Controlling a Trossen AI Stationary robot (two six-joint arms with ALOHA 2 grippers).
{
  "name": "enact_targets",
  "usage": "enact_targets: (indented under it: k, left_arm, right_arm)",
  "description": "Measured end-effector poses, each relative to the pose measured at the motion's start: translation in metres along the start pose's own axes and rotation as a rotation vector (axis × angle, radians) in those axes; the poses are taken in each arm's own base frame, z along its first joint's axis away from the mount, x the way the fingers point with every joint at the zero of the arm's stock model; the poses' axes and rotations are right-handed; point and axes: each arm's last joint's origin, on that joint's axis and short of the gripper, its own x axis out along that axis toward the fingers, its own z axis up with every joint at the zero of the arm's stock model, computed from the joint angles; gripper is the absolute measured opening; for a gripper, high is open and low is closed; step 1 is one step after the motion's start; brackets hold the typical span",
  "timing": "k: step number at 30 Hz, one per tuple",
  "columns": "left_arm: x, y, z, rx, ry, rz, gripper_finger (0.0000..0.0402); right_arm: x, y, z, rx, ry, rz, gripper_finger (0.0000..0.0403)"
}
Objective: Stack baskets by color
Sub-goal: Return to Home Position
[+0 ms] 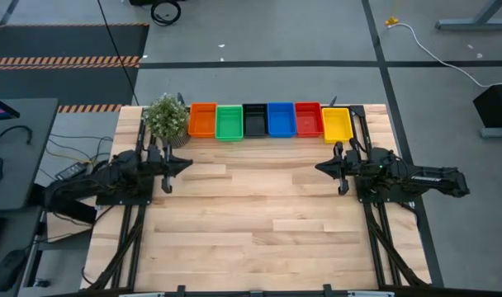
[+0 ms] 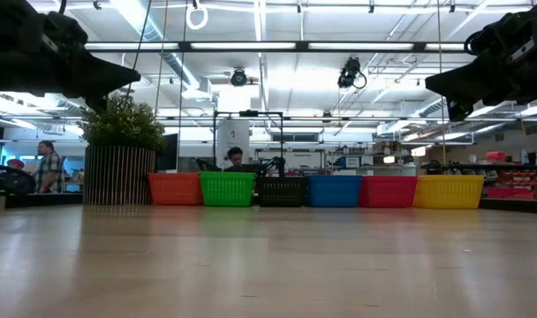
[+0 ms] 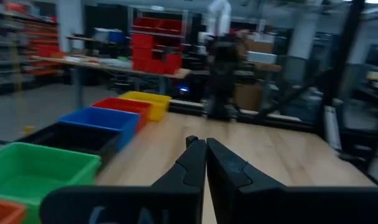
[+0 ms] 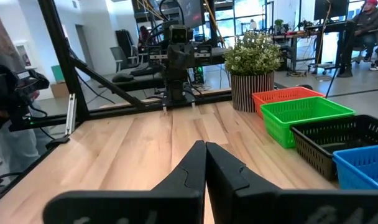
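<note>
The baskets are lined up in one row along the far edge of the table (image 1: 259,223), packed side against side. From the left arm's end they are orange (image 1: 202,120), green (image 1: 229,123), black (image 1: 254,120), blue (image 1: 281,119), red (image 1: 308,119) and yellow (image 1: 337,124). Six colours are counted, one place each; how many baskets are nested in each place cannot be told. The yellow one is set slightly nearer than the rest.

One potted plant (image 1: 166,117) is placed just beside the orange basket, closing the row's left end. Open wood is seen from the row to the near edge, between the two arms.

The left gripper (image 3: 205,143) is held above the table's left side, well apart from the row, with its fingers pressed together on nothing. The right gripper (image 4: 205,145) is held likewise over the right side, fingers together, facing the left one.
</note>
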Motion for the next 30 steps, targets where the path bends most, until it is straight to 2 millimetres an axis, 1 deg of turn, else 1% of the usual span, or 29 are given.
enact_targets:
  k: [5, 11, 16, 19, 25, 30]
  left_arm:
    - [0.0, -0.009, -0.001, -0.008, 0.014, -0.095, 0.0028]
    - [0.0, -0.013, -0.001, -0.01, 0.014, -0.127, 0.003]
    - [0.0, -0.013, -0.001, -0.005, 0.014, -0.124, 0.0022]
    - [0.0, -0.012, -0.002, -0.035, 0.024, -0.116, 0.0021]
    - [0.0, -0.009, -0.004, -0.005, 0.033, -0.013, 0.0031]
    - [0.0, -0.009, -0.004, -0.008, 0.03, -0.009, 0.0035]
  right_arm:
    - [0.0, 0.0, 0.0, 0.0, 0.0, 0.0, 0.0013]
    - [0.0, 0.0, 0.0, 0.0, 0.001, 0.0, 0.0012]
    - [0.0, 0.0, 0.0, 0.0, 0.001, 0.0, 0.0014]
    - [0.0, 0.0, 0.0, 0.0, 0.001, 0.0, 0.0013]
    - [0.0, 0.0, 0.0, 0.0, 0.001, 0.0, 0.0013]
    - [0.0, 0.0, 0.0, 0.0, 0.001, 0.0, 0.0013]
